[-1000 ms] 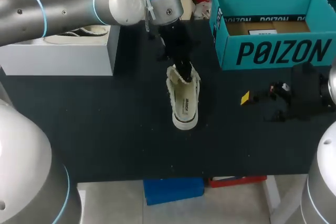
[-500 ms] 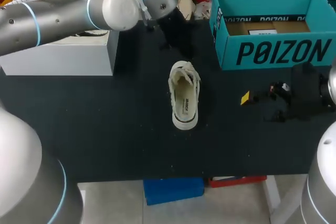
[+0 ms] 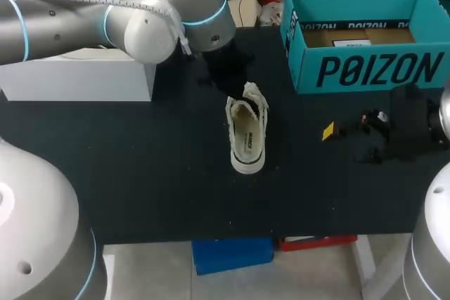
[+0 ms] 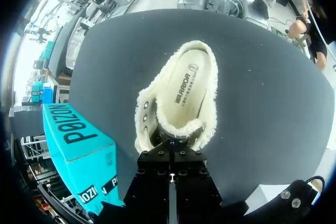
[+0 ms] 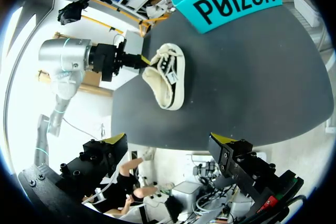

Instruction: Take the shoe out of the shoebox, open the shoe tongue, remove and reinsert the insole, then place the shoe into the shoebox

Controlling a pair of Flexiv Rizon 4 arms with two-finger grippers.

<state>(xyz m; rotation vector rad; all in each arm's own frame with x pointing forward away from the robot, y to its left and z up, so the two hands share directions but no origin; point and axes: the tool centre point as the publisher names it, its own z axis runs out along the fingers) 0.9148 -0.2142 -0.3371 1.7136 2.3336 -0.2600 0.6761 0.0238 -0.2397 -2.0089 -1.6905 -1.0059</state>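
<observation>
"Where's free room round the shoe (image 3: 247,135)?"
"Bare worktop (image 3: 140,173) on its left and along the near side."
"What blocks?"
"Left arm (image 3: 162,12) over its far end, white box (image 3: 77,75) back left, shoebox (image 3: 365,33) back right, right gripper (image 5: 170,140) off right."

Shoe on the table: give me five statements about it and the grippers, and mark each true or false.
The shoe lies on the table, outside the shoebox. True.
The shoebox has its lid on. False: it is open at the top.
The right gripper holds the shoe. False: it is open, empty, apart from the shoe.
The left gripper is at the shoe's tongue end. True.
The insole lies beside the shoe. False: it is inside the shoe.
</observation>
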